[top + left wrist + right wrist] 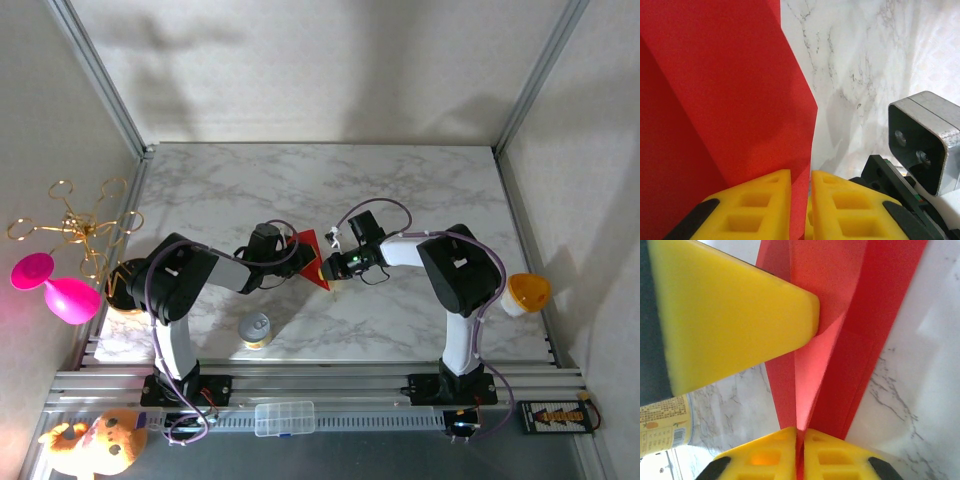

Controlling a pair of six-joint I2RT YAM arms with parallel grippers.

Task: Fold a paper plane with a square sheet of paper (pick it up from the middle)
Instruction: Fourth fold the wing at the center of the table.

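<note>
1. Two grippers meet: left gripper point(288, 250) and right gripper point(326, 266) share the red paper point(308, 250), a creased triangle
2. Left wrist: jaws nearly closed, at a paper edge
3. Right wrist: jaws clamped on the centre ridge; folding looks partway, wings apparently left

The paper point(308, 248) lies between left hand point(290, 251) and right hand point(325, 268); can point(256, 330) apparently nearer.

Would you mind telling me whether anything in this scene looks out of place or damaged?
Nothing looks damaged: the red paper is creased but shows no tear, pinched by the right gripper. One stray item is a can standing upright on the table near the left arm's base, unrelated to folding.
</note>
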